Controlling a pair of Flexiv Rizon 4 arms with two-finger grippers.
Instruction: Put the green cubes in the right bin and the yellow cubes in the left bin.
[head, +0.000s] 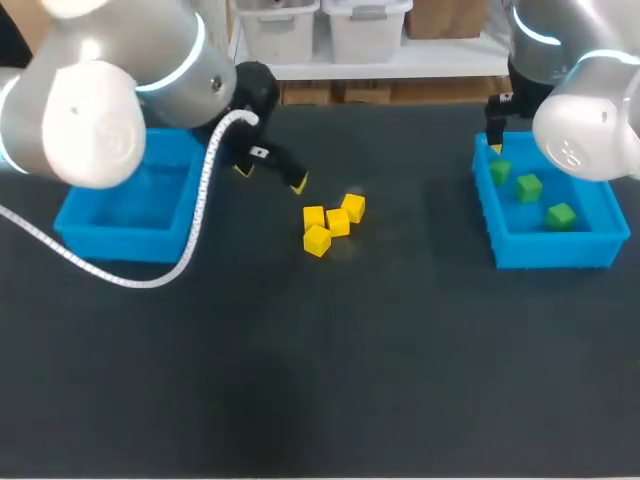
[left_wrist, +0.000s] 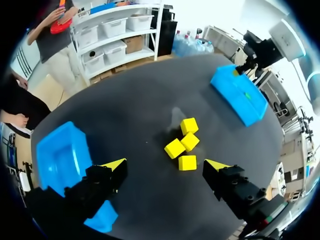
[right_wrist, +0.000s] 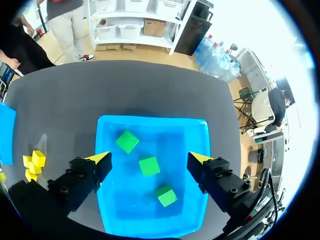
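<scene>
Several yellow cubes lie bunched together on the dark table, between the two bins. My left gripper hovers open just behind and left of them; in the left wrist view its fingers stand wide apart with the yellow cubes just ahead and nothing between them. The left bin holds no cubes. Three green cubes lie in the right bin. My right gripper hangs open above that bin, empty, with the green cubes below it.
A white cable from my left arm droops in a loop over the table beside the left bin's front corner. The near half of the dark table is bare mat.
</scene>
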